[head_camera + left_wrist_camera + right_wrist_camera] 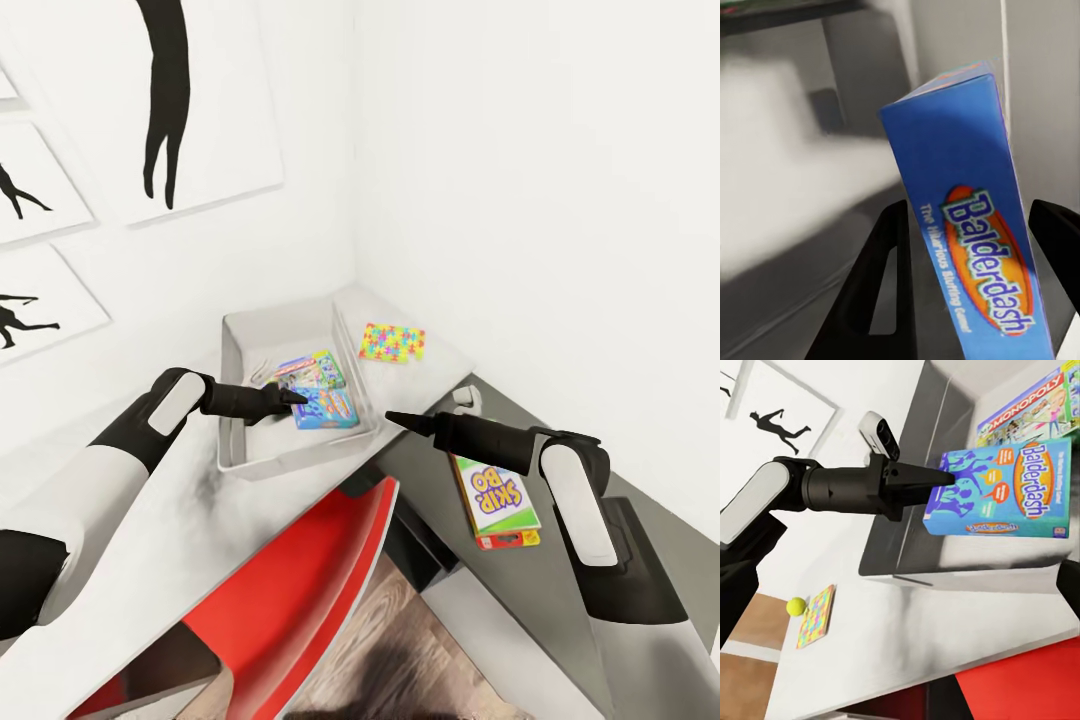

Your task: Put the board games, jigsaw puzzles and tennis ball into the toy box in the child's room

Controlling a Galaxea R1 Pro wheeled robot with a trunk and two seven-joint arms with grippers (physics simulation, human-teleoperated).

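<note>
Balderdash box [971,225] hides the left gripper's [975,247] grip.

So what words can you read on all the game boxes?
"Balderdash": on the blue box held by the left gripper over the toy box.
"MONOPOLY": on the box lying in the toy box.
"SKIP-BO": on the white-green box on the dark cabinet.
The small line under "Balderdash" in the left wrist view reads "The Hilarious Bluffing Game".

The flat cardboard Balderdash game box [1001,491] was bright blue with an orange logo oval; the thin square jigsaw board [392,342] showed yellow, pink, blue, green pieces; the small ball [796,606] was yellow-green.
</note>
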